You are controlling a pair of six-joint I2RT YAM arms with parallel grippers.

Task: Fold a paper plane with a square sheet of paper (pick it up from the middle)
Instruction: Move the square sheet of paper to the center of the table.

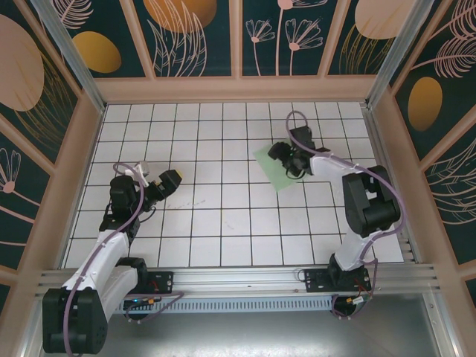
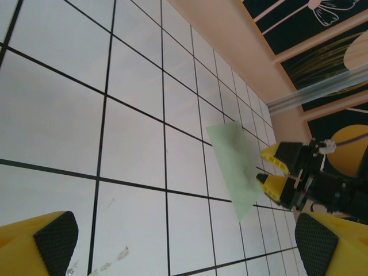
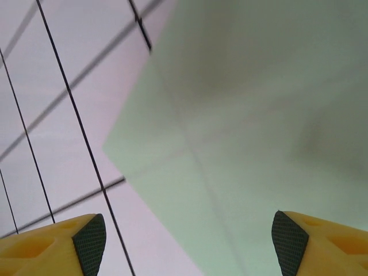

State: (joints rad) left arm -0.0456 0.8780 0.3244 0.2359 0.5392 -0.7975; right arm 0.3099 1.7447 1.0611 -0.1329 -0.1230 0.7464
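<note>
My right gripper [image 3: 190, 241] hangs released, jaws spread, above the square sheet of paper [image 3: 247, 115]; I should centre over its middle, lower gently; pinch without skidding it.

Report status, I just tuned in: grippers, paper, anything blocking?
Left gripper open, off to the side over the table. Right gripper open, low over the square sheet of paper. Sheet flat, not gripped. Nothing in the way.

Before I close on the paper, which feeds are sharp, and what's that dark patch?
Top external: sharp, evenly lit. Left wrist: crisp; the sheet carries a soft shadow near the right hand. Right wrist: grid lines smeared, sheet shadowed upper right.
</note>
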